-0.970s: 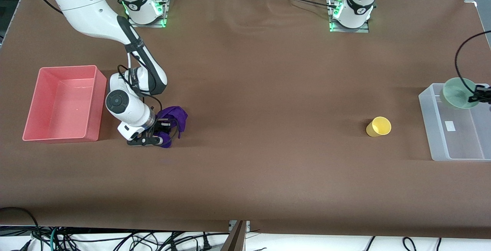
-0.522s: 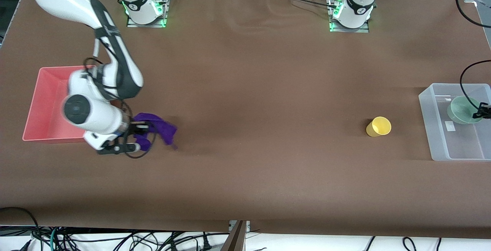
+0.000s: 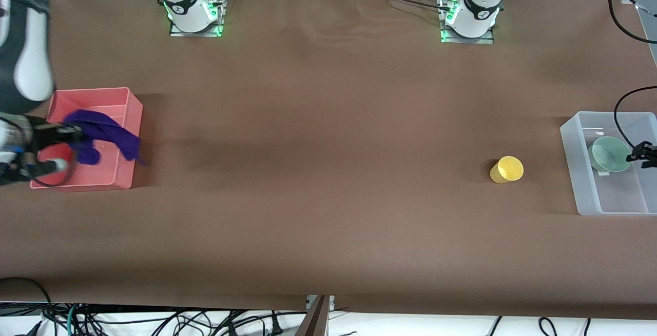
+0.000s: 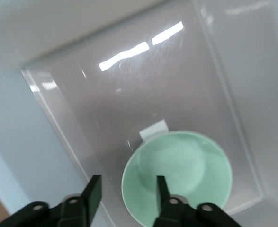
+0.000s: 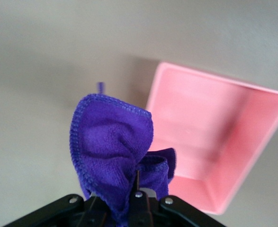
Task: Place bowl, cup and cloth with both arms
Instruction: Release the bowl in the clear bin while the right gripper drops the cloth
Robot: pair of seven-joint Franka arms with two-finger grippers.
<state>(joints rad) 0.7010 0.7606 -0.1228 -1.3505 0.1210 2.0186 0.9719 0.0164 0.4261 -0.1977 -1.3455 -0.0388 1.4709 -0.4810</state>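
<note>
1. Two bins: a clear bin (image 3: 585,172) with a blank white label holds one bowl (image 3: 608,154); a pink bin (image 3: 120,100) sits under one cloth (image 3: 105,133).
2. One cup (image 3: 507,169) lies on the table near the clear bin.
3. Left gripper (image 4: 127,201), jaws parted, straddles the bowl's rim without gripping it.
4. Right gripper (image 5: 124,208) pinches the cloth above the pink bin.

Fuzzy purple cloth (image 5: 112,156) with a stitched hem. Smooth pink plastic bin (image 5: 214,142). Glossy clear plastic bin (image 4: 129,94) reflecting lights. Smooth mint-green bowl (image 4: 176,175). Matt brown bench (image 3: 328,172). Yellow plastic cup (image 3: 506,169).
</note>
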